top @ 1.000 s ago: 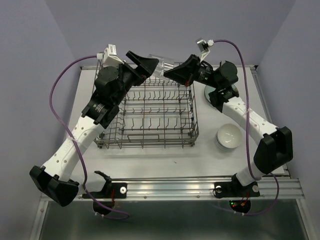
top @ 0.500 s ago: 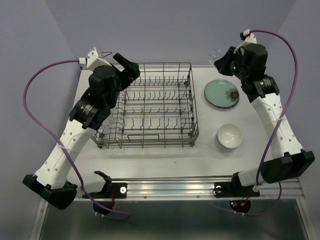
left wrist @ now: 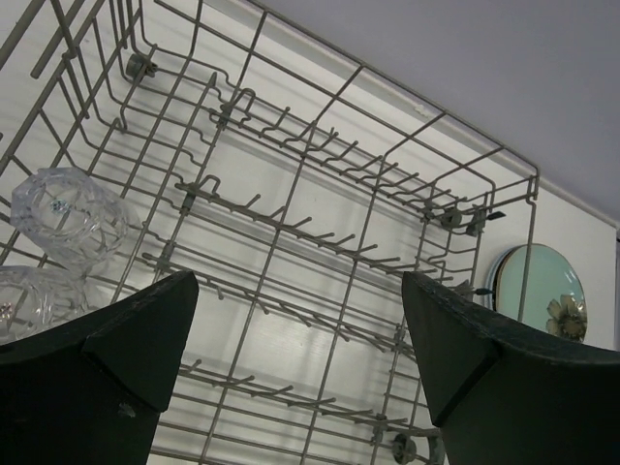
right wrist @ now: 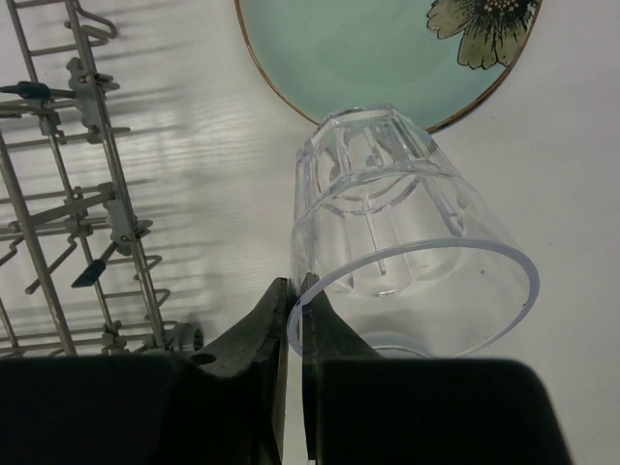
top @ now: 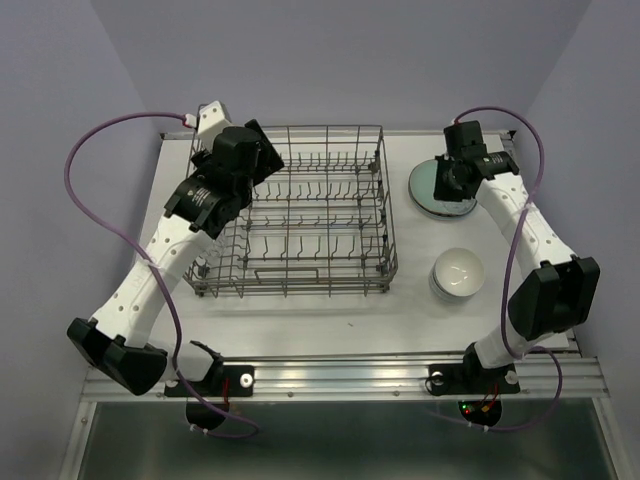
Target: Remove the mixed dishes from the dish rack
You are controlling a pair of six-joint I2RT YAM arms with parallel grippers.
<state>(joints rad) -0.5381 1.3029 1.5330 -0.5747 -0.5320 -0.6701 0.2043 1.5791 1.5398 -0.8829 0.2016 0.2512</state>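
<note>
- A white table (top: 330, 320) carries everything, with plain lavender walls (top: 330, 60) behind it and on both sides.
- The dish rack (top: 300, 215) stands left of the table's middle. Right of the rack lie a pale green plate (top: 428, 188) with a flower print and, nearer the arm bases, a stack of white bowls (top: 459, 272).
- A second ago both grippers met above the rack's far rim with a clear glass between them.
- The left gripper (top: 258, 152) has since let go and drawn back to the rack's far left corner, its jaws spread wide and empty.
- The right gripper (top: 452, 182) has carried the glass away and come down over the green plate, right of the rack.
- The left wrist view shows two clear glasses (left wrist: 68, 218) resting in the rack's left part. In the top view they show faintly beside the left arm.
- The right wrist view shows the fingers pinched on the rim wall of the clear glass (right wrist: 407, 252). It is tilted, open mouth toward the camera, base over the plate's edge. I cannot tell whether it touches the plate.
- In the top view this glass is barely discernible under the right wrist.
</note>
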